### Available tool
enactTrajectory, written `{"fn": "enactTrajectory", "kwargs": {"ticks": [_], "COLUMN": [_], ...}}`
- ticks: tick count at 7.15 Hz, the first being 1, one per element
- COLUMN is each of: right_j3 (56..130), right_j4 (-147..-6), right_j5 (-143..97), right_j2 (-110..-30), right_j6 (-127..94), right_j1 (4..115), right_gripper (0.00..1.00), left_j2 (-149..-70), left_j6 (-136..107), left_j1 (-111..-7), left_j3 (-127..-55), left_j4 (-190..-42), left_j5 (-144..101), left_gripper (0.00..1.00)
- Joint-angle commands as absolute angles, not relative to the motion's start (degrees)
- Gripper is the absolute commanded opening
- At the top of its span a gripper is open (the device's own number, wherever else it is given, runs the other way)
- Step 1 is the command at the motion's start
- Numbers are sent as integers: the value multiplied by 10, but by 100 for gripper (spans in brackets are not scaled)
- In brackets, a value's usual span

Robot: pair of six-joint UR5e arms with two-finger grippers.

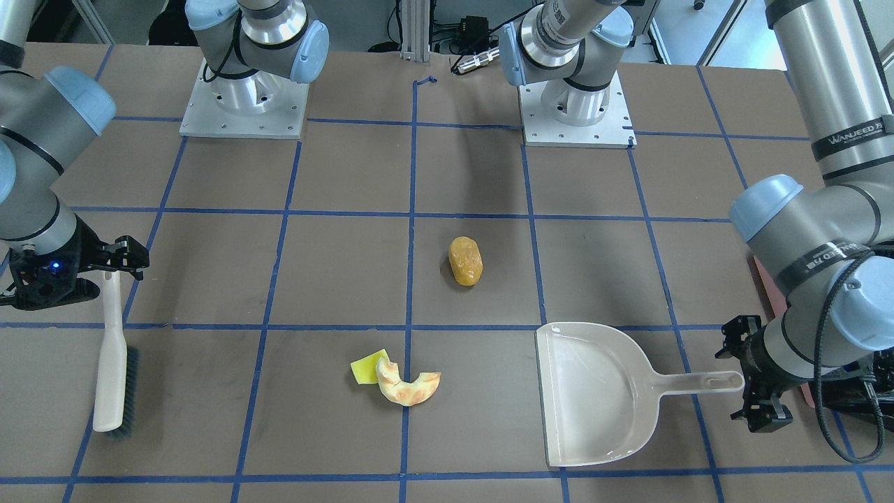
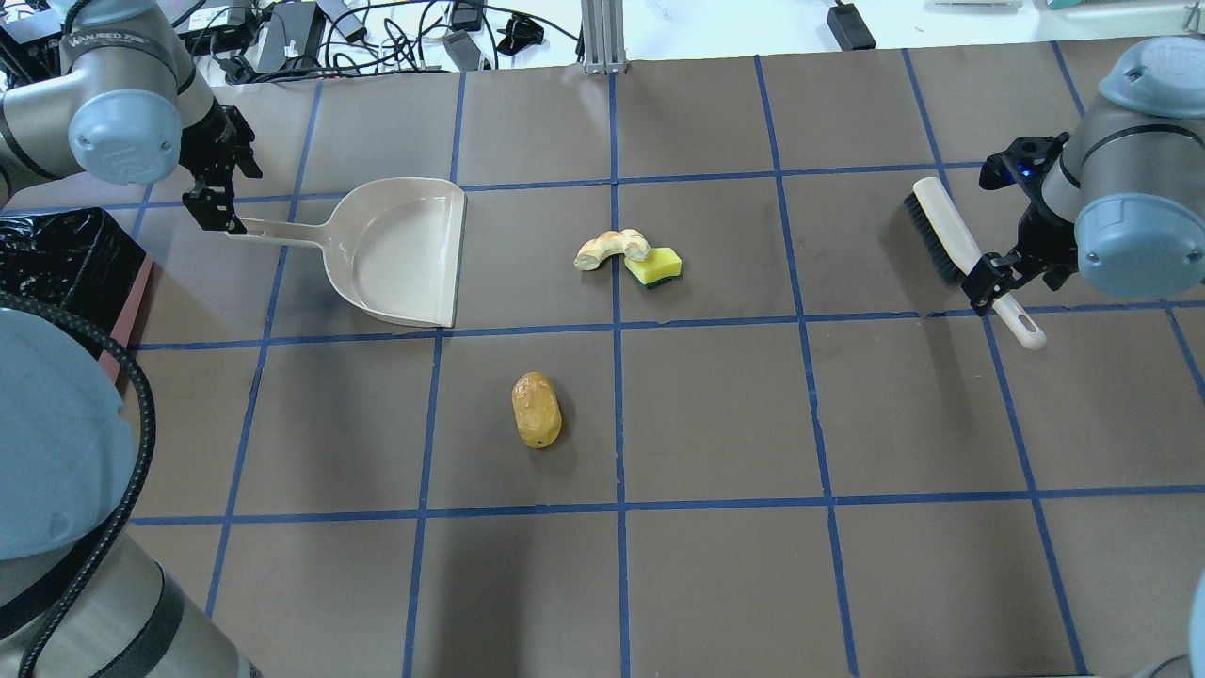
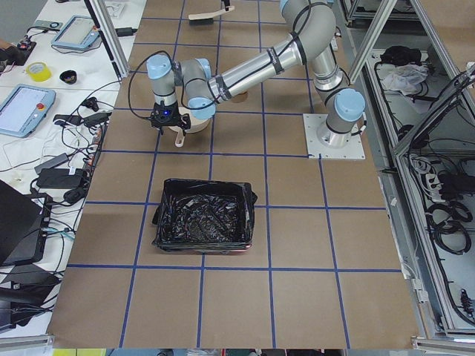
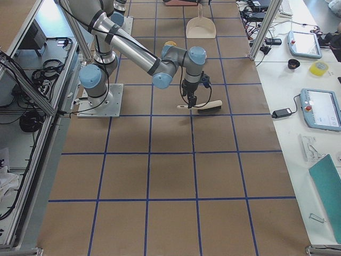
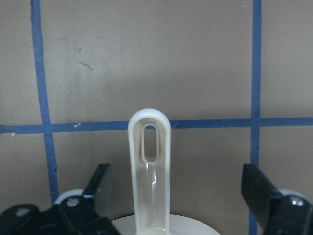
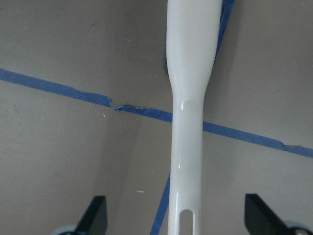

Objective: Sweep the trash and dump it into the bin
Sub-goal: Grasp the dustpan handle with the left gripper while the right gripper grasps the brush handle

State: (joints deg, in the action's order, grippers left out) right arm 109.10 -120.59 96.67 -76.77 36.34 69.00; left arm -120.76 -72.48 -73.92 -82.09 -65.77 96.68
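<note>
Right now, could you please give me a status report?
Left gripper open above beige dustpan's handle; right gripper open above white brush's handle. Three food-like trash bits loose on table, unswept.

Only "WANJEED" reads clearly; it stands in white on a black band (image 1: 848, 143) around the left arm (image 1: 817, 63).

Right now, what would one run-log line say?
left end effector: open above dustpan handle | right end effector: open above brush handle | trash: unswept on table

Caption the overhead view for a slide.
Open left claw at the dustpan handle, open right claw at the brush handle; yellow-orange oval, bitten ring piece and yellow square lie unswept.
</note>
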Motion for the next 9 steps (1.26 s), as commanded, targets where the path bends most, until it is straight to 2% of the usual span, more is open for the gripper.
{"fn": "enactTrajectory", "kwargs": {"ticks": [1, 3, 5, 6, 7, 9], "right_j3": [1092, 1089, 1088, 1089, 1089, 1089], "right_j4": [-1211, -1222, -1230, -1234, -1234, -1231], "right_j5": [965, 962, 962, 963, 966, 972], "right_j2": [-747, -732, -731, -730, -731, -733], "right_j6": [361, 362, 364, 364, 365, 358], "right_j1": [690, 690, 690, 690, 690, 690], "right_gripper": [99, 99, 85, 81, 81, 68], "left_j2": [-1213, -1208, -1214, -1216, -1219, -1223], "left_j6": [-731, -722, -719, -715, -715, -716], "left_j1": [-739, -737, -735, -733, -732, -731], "left_j3": [-825, -825, -825, -826, -831, -842], "left_j4": [-680, -699, -697, -696, -690, -676], "left_j5": [971, 968, 963, 962, 963, 962], "left_gripper": [94, 93, 93, 91, 89, 78]}}
